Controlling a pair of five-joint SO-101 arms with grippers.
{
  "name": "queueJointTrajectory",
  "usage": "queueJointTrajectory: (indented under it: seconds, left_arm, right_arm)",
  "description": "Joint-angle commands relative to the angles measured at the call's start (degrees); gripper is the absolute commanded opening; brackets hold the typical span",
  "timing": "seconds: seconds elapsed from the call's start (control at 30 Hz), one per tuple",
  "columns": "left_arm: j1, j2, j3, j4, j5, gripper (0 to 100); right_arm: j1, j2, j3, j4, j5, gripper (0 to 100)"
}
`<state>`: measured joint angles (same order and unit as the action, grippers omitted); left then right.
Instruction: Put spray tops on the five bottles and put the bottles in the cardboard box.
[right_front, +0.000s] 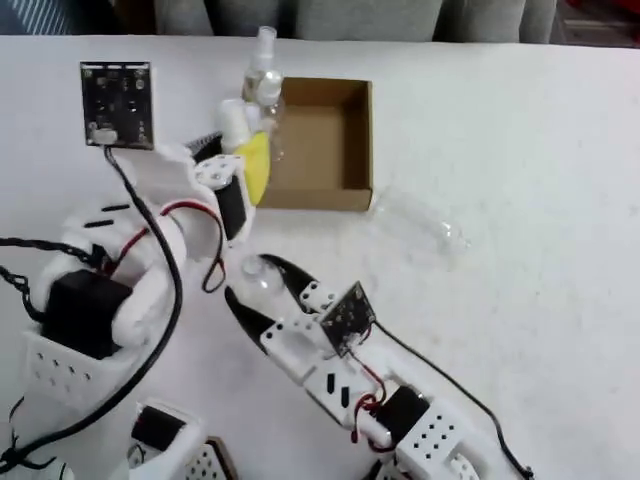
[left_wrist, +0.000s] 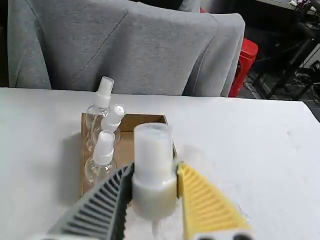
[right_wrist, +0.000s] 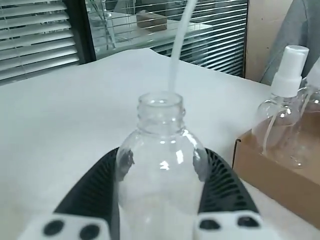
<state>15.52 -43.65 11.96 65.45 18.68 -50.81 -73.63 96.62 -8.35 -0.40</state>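
My left gripper (left_wrist: 154, 172) is shut on a white spray top (left_wrist: 152, 165), held upright between its grey and yellow fingers beside the cardboard box (right_front: 325, 150). My right gripper (right_wrist: 162, 155) is shut on a clear, open-necked bottle (right_wrist: 160, 165), standing on the table in front of the box. The spray top's thin tube (right_wrist: 177, 50) comes down from above, and its lower end meets the bottle's mouth. Three bottles with spray tops (left_wrist: 102, 145) stand in the box's far left corner. In the high view the left gripper (right_front: 245, 145) is at the box's near left edge and the right gripper (right_front: 262, 282) is below it.
Another clear bottle (right_front: 420, 225) without a top lies on its side on the table, right of the box's near corner. A grey upholstered seat back (left_wrist: 135, 45) stands behind the table's far edge. Cables (right_front: 170, 260) trail across the left arm's base.
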Motion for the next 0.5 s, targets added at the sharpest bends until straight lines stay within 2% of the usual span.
queueJointTrajectory:
  seconds: [0.0, 0.47]
  left_arm:
    - [0.48, -0.13, -0.26, -1.76, 0.88, 2]
    - [0.40, -0.22, 6.24, -1.32, 0.70, 2]
  right_arm:
    - [-0.40, -0.13, 0.53, 0.48, 0.79, 1.6]
    - [-0.40, -0.04, 0.53, 0.57, 0.79, 1.6]
